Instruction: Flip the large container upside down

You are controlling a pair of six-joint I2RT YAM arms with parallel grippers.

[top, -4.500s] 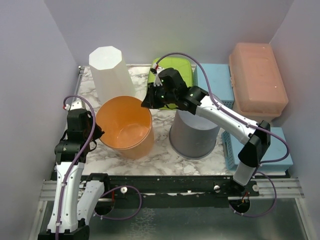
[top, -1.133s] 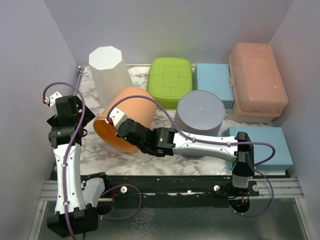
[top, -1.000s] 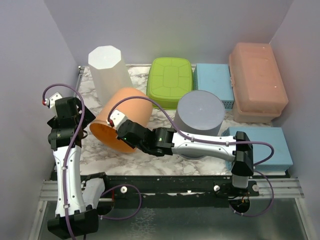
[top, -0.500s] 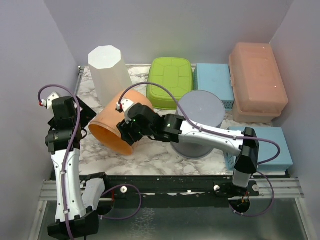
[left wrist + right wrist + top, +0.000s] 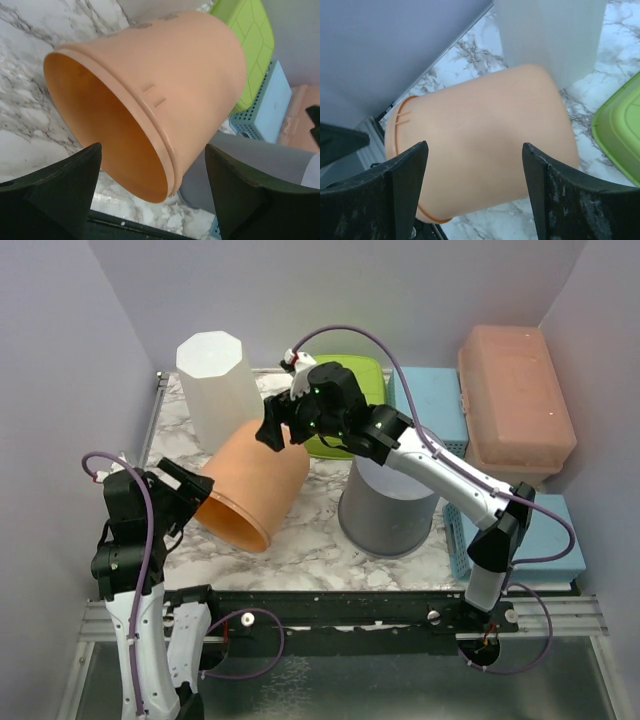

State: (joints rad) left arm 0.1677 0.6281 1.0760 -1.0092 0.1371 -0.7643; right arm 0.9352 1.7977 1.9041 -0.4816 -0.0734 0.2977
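The large container (image 5: 255,480) is an orange tub lying tilted on its side on the marble table, mouth toward the near left, base toward the green lidded box. My left gripper (image 5: 195,492) is open at the mouth. In the left wrist view (image 5: 152,155) its fingers stand wide on either side of the container's (image 5: 165,75) lower rim, without clear contact. My right gripper (image 5: 270,430) hangs open above the base end. From the right wrist (image 5: 475,150) the container's (image 5: 485,145) wall lies below and between the spread fingers, untouched.
A tall white octagonal bin (image 5: 218,380) stands just behind the container. A green lidded box (image 5: 345,390), a grey upturned bucket (image 5: 390,505), blue baskets (image 5: 430,400) and a salmon box (image 5: 515,400) fill the right side. Walls close in on both sides.
My right gripper has let go of the container, opened and risen toward the far side. My left gripper has risen near the rim. The container stays on its side.
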